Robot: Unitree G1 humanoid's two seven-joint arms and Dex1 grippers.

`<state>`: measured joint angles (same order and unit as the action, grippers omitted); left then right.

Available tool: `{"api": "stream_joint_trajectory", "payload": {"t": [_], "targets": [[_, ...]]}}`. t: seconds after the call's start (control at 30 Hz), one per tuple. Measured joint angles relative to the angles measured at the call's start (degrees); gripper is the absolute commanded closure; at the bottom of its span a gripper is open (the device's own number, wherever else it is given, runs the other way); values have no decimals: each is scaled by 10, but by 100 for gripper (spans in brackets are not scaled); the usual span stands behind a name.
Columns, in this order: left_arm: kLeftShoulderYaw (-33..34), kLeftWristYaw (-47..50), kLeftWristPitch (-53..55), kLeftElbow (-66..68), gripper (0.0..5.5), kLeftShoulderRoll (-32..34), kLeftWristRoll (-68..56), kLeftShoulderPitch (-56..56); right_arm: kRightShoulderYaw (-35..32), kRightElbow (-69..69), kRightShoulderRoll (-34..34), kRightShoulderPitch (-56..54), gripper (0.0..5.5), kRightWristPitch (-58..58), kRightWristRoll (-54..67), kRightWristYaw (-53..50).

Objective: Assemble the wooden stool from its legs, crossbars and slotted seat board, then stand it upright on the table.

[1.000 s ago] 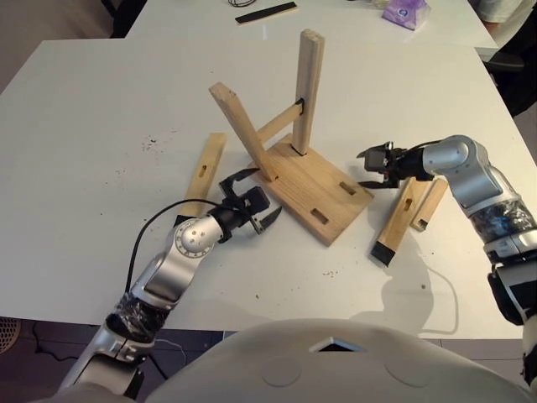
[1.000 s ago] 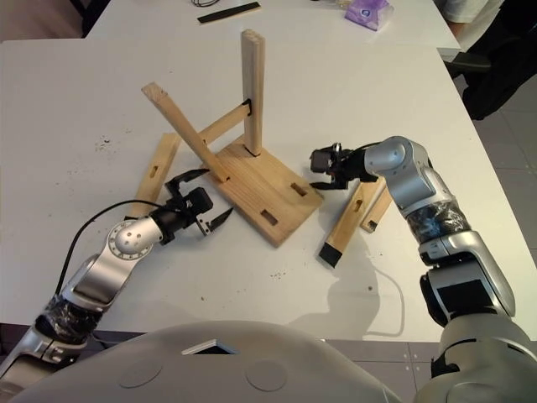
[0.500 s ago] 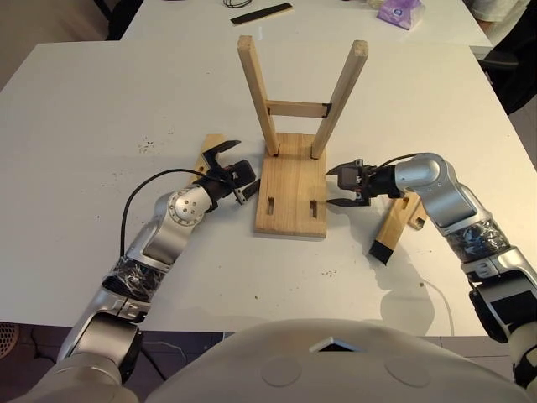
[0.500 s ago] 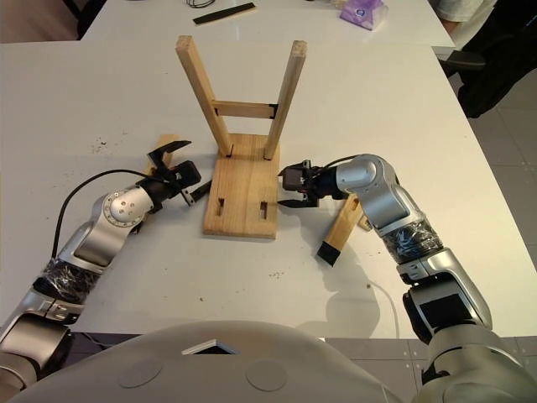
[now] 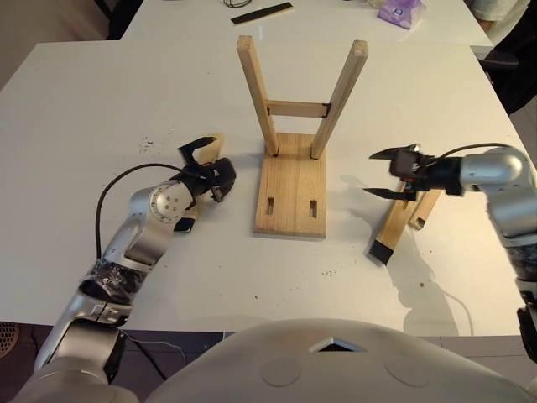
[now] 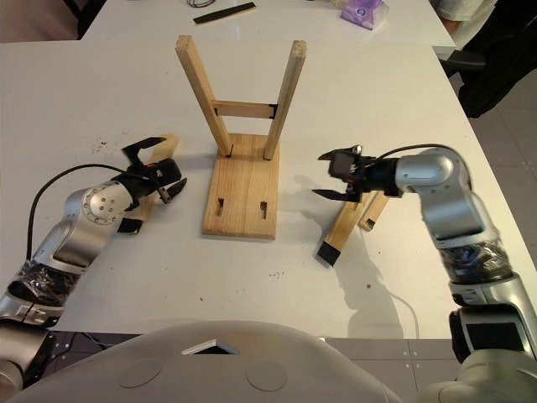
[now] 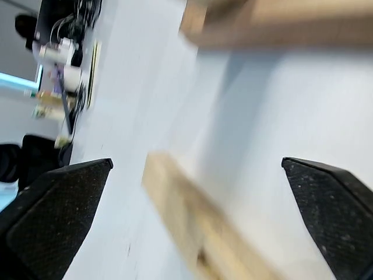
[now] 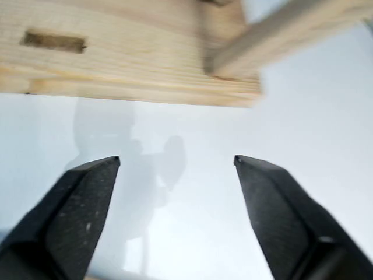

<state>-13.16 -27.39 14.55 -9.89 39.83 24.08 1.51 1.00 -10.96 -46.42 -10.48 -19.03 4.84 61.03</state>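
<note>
Black left pincer (image 5: 204, 168) wide, empty, above loose leg (image 7: 195, 230); right pincer (image 5: 371, 174) wide, empty.

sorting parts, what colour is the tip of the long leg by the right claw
Black tip, right eye view.

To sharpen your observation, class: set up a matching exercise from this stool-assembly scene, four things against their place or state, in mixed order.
1 crossbar
2 seat board
3 left gripper
4 black-tipped leg

A lying on the table, robot's right
B open, by the loose leg on robot's left
C flat, two slots empty
D between two upright legs

Pairs: 1-D, 2-C, 3-B, 4-A
</note>
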Motion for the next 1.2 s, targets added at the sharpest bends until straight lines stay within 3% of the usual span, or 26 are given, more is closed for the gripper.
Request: {"api": "stream_joint_trajectory", "payload": {"t": [0.07,0.27,0.47,0.63,1.03,1.2], "targets": [[47,24,13,-31,10,5,-1,-68,-66,-42,4,43,98,-66,27,-39],[104,76,55,-88,10,-26,0,-163,-134,-87,82,213,93,-236,5,-216],[105,86,68,-94,10,-47,3,-167,-186,-136,142,205,93,-400,35,-303],[93,90,71,-98,10,-64,9,-161,-190,-142,171,172,93,-488,69,-325],[70,94,69,-93,10,-79,22,-151,-162,-139,193,142,93,-505,89,-354],[70,97,70,-95,10,-82,24,-153,-153,-116,165,138,93,-396,66,-357]]}}
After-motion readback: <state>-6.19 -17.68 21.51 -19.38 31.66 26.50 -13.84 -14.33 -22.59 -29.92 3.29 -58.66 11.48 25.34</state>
